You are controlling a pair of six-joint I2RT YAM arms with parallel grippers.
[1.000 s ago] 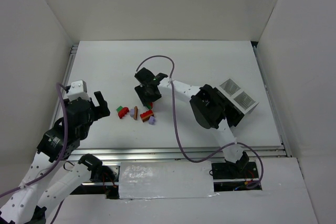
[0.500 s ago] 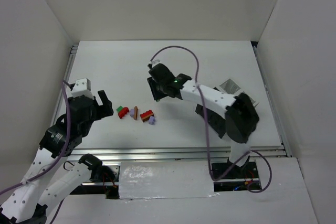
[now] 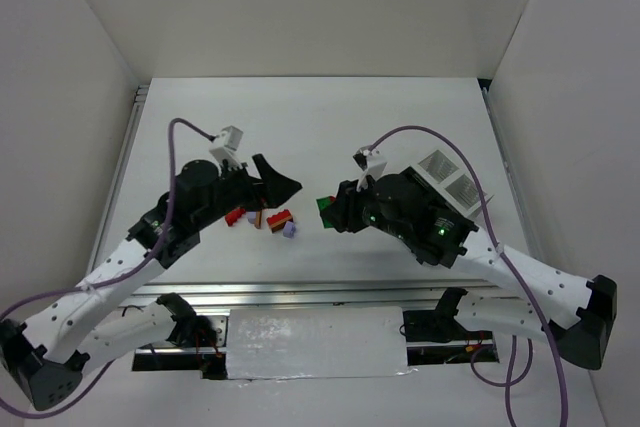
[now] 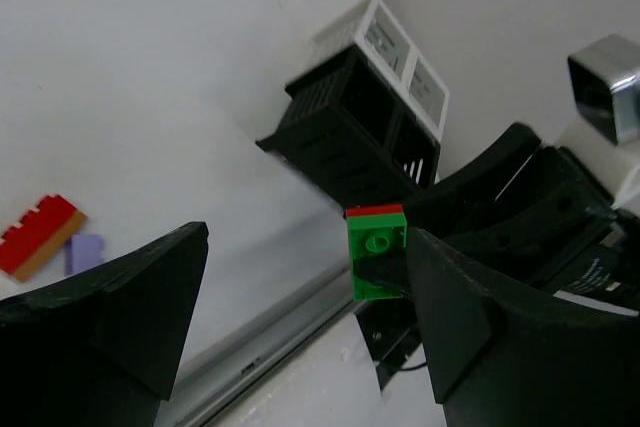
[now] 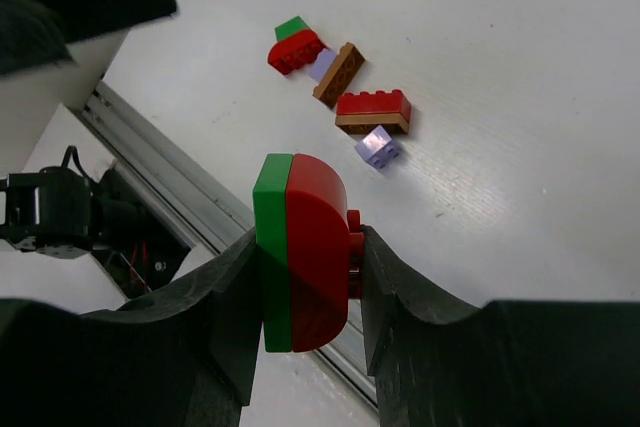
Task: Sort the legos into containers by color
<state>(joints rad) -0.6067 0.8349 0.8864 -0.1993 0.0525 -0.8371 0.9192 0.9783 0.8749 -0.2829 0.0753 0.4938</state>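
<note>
Sorting looks barely begun: the right end effector (image 5: 305,275) is clamped on a joined green-and-red plastic brick (image 5: 300,247), held between the loose pile and the black block of square bins (image 4: 350,132), in which no brick can be made out. A red-on-brown brick (image 5: 372,111), a small pale lavender brick (image 5: 378,147) and a red, green and brown cluster (image 5: 312,55) lie unsorted on the white table (image 3: 400,117). The left arm reaches over them, its left end effector (image 4: 310,242) spread wide and holding nothing.
</note>
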